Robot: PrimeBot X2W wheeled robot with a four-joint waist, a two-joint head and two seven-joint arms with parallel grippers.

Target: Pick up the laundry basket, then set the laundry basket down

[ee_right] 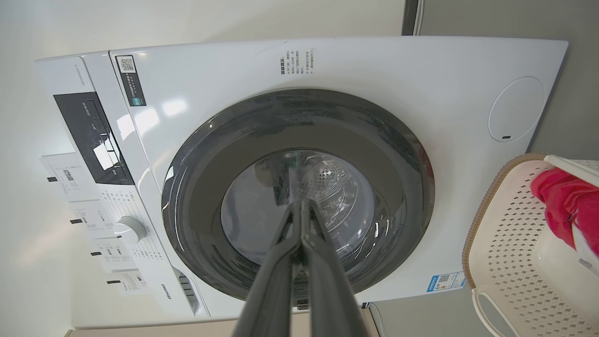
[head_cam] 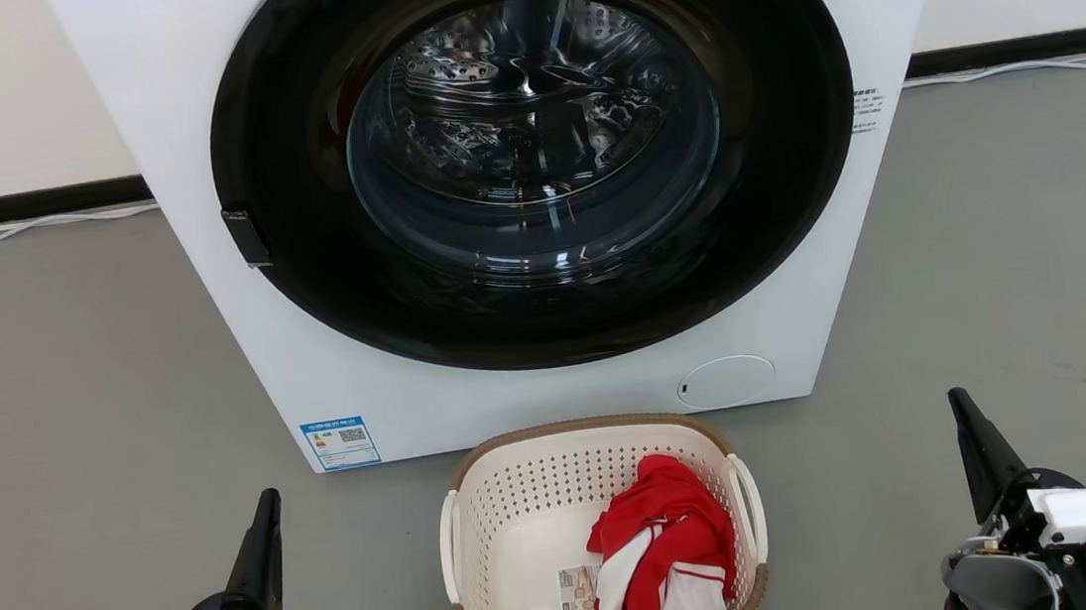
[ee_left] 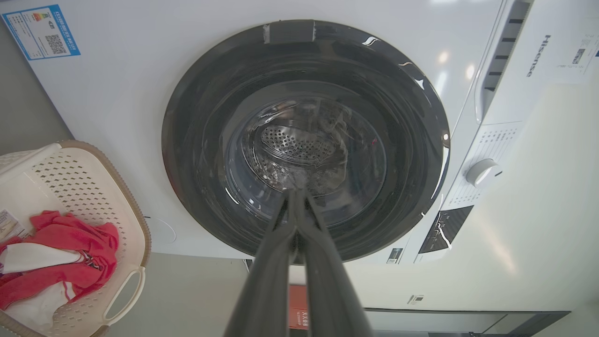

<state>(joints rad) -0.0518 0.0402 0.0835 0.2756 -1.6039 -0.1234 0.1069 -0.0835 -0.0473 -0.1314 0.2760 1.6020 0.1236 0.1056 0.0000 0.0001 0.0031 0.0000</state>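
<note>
Cream-white perforated plastic with a brown woven-look rim: this is the laundry basket (head_cam: 531, 490). We see it standing on the grey floor (head_cam: 63, 391) at 6 o'clock from the washing machine (head_cam: 177, 121), just in front of its base.

1. The left gripper (head_cam: 269, 501) is at 9 o'clock from the basket and well apart from it. Its two dark fingers are pressed together; it holds nothing and touches nothing. In its own wrist view it points at the round door (ee_left: 304, 140).
2. The right gripper (head_cam: 962, 409) is at 3 o'clock from the basket, also well apart. We read it as clenched and empty.
3. Neither white loop handle is gripped.

Contents: a red and white garment (head_cam: 660, 533) lies toward 4 o'clock inside the basket, beside a paper label (head_cam: 579, 591) on the basket bottom at 6 o'clock. We cannot read its print.

Markings:
- The brand name "Hisense" (ee_left: 538, 55) is readable on the machine's top panel.
- A blue sticker (head_cam: 340, 442) with a QR code sits at 7 o'clock on the front. Its text is too small to read.
- The small lettering at 3 o'clock from the door is illegible.
</note>
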